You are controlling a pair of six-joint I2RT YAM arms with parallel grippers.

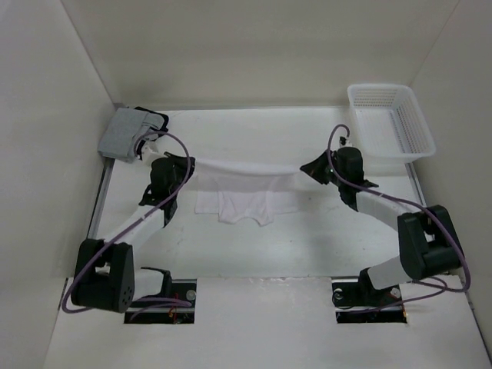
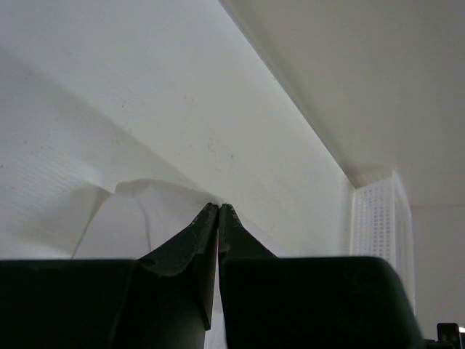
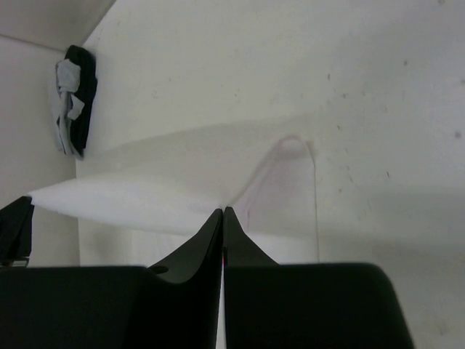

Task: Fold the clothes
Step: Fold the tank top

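Inspector: Arm bases, two counted, sit nearest the lens at the near edge of the bench (image 1: 254, 254). They belong to the left arm (image 1: 138, 224) and the right arm (image 1: 380, 204), and both reach toward the far side.

Clerk: Largest item first, please.

Inspector: One bench, white, with walls on three sides. Next in size are the two arms already noted. Then one white garment (image 1: 244, 196), a T-shirt with two short sleeves. It is at the middle of the bench, closer to the far edge than the near one. Its far edge is drawn into a taut line between the two grippers, and its neckline points toward the near edge. Whether its lower part rests on the bench, I cannot tell.

Clerk: Other items?

Inspector: One mesh basket (image 1: 411, 127), white, in the far right corner. One grey-and-black bundle (image 1: 127, 134) in the far left corner, apart from the white garment.

Clerk: Grippers?

Inspector: Two. The left gripper (image 1: 190, 161) has its jaws pressed together, pinching the garment's far left corner. The left wrist view shows white cloth caught at the fingertips (image 2: 196, 233). The right gripper (image 1: 304, 165) is likewise clamped, on the far right corner. In the right wrist view, cloth runs leftward from its fingertips (image 3: 207, 233).
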